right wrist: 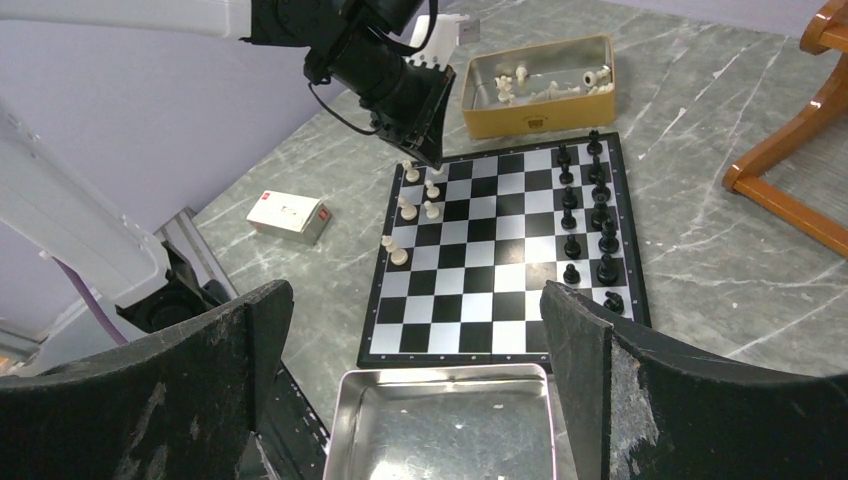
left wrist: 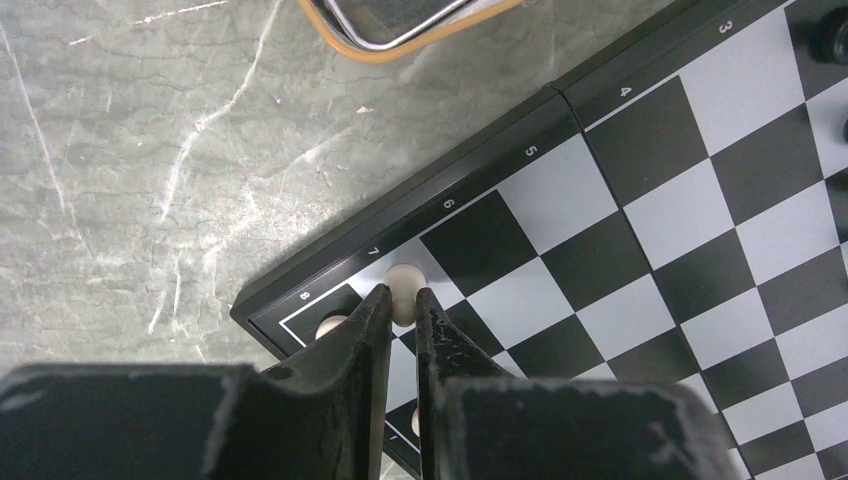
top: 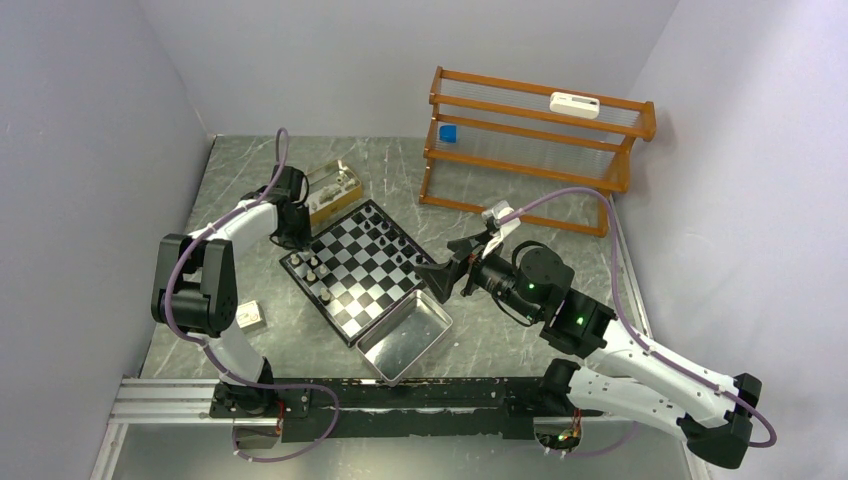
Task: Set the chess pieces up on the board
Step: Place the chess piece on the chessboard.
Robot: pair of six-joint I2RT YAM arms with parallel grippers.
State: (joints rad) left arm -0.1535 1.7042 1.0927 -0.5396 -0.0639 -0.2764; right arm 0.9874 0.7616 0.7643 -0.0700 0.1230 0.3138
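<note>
Metal tray (right wrist: 450, 430), pale pieces (right wrist: 530, 82) in box (right wrist: 540, 118)

The board (left wrist: 490, 178) shows white numerals 3, 4, 5, 6, 7, 8 along its black rim.

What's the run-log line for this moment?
left tool: shut on white piece near board corner | right tool: open, by tray | setup: unfinished

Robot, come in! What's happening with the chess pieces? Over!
Left gripper shut on a cream piece at a corner of the board. Right gripper open, empty, by the metal tray. Nothing blocking.
</note>
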